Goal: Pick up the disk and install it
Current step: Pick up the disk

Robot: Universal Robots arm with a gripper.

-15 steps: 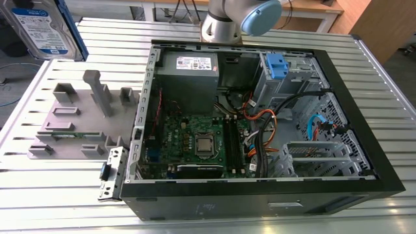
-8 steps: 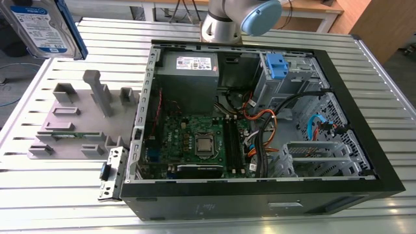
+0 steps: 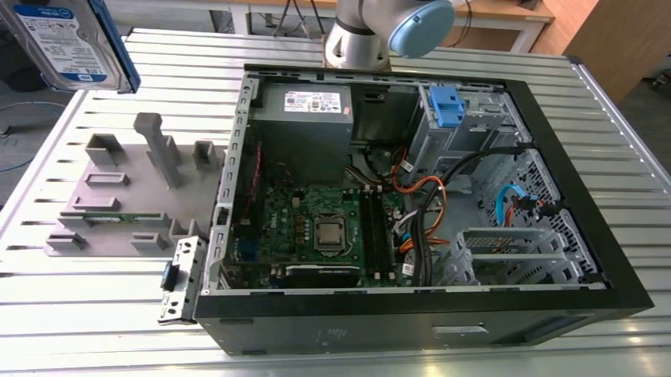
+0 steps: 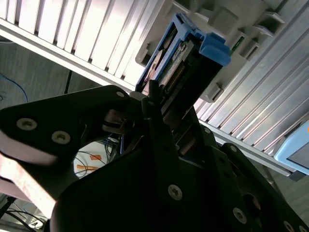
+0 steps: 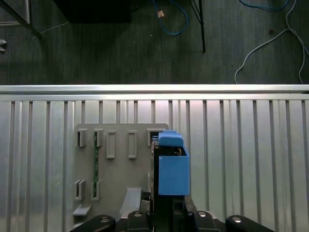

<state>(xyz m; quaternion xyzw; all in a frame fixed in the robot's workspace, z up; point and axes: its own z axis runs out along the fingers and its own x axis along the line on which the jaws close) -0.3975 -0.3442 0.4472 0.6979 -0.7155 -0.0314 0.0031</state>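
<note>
Blue-framed disk (image 4: 176,63), gripper (image 4: 161,108) apparently clamping it, label (image 3: 65,35) facing exterior view

- disk (image 3: 71,39): white-and-blue label, smooth, slight gloss.
- carrier frame (image 5: 173,169): blue plastic, smooth, satin.
- table (image 3: 608,118): ribbed silver metal with a dull sheen.
- gripper (image 4: 164,111): matt black, bright metal screw heads.
- computer case (image 3: 419,326): matt black outside, bare grey sheet metal inside.
- fixture plate (image 3: 115,192): grey plastic, matt.
- floor (image 5: 120,48): dark, rough.
</note>
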